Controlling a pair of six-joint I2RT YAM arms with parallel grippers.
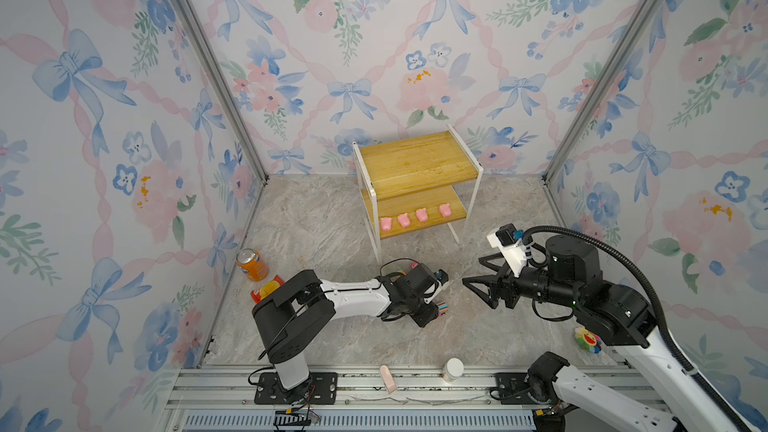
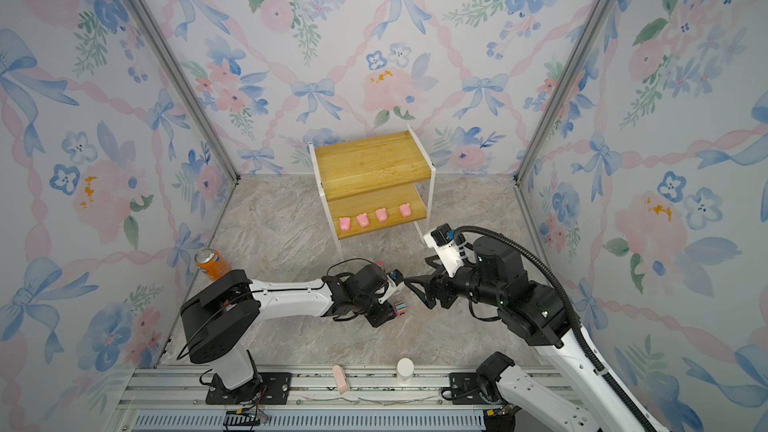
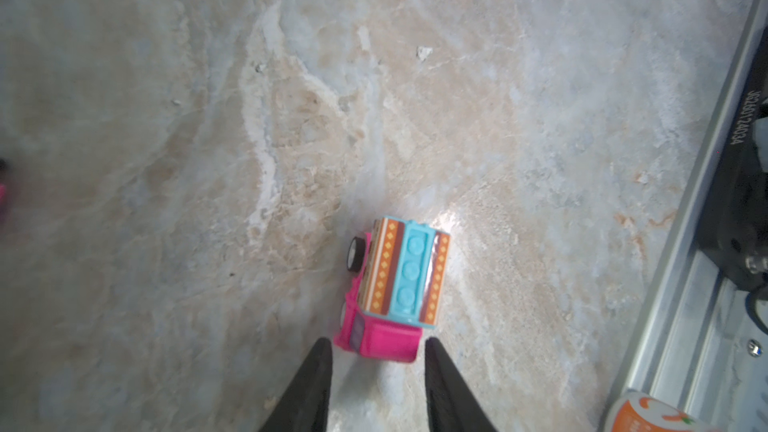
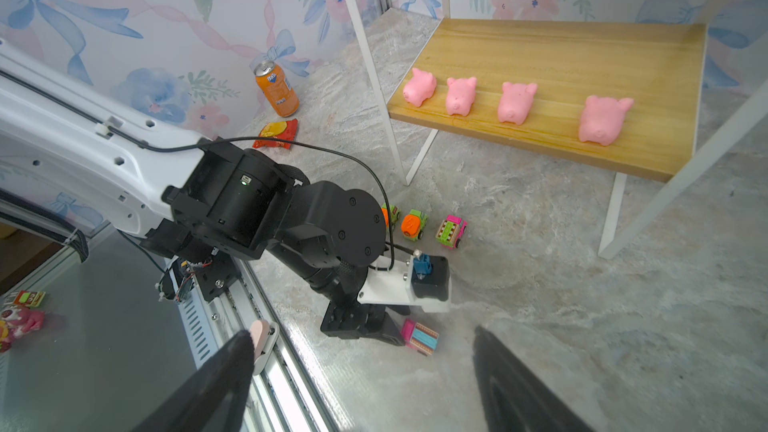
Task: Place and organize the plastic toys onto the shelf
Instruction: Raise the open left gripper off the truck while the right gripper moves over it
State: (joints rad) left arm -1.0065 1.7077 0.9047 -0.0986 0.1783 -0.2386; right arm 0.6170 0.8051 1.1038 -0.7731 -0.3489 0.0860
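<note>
Shelf [image 1: 415, 160]: centre of both top views, against the back wall; two yellowish boards in a thin white frame, rigid, top board bare, unmarked. Right tool [image 1: 471, 270]: right of centre, spread wide, empty, clear of everything. Left tool [image 3: 378, 342]: just below the shelf in both top views, low over the tabletop [image 1: 332, 209], parted a little, tips either side of one car's pink cab; contact not determinable. Soda can [image 1: 252, 264]: orange, upright, at the left; blue logo too blurred to read. Snack bag [image 1: 268, 288]: red, beside the can, no legible text. Pink-and-teal car [image 3: 399, 284]: on the tabletop at the left tool. Judged light, hard, slick, apt to roll; best pinched across the flat body sides, clear of the wheels. Diamond-pattern stickers, no lettering. Orange-and-green cars [image 4: 413, 224] and pink-and-green car [image 4: 451, 231]: in a row on the tabletop between shelf and left arm; same handling. Pigs [image 4: 517, 101]: four in a row along the lower board's front; probably light, rounded, possibly soft.
</note>
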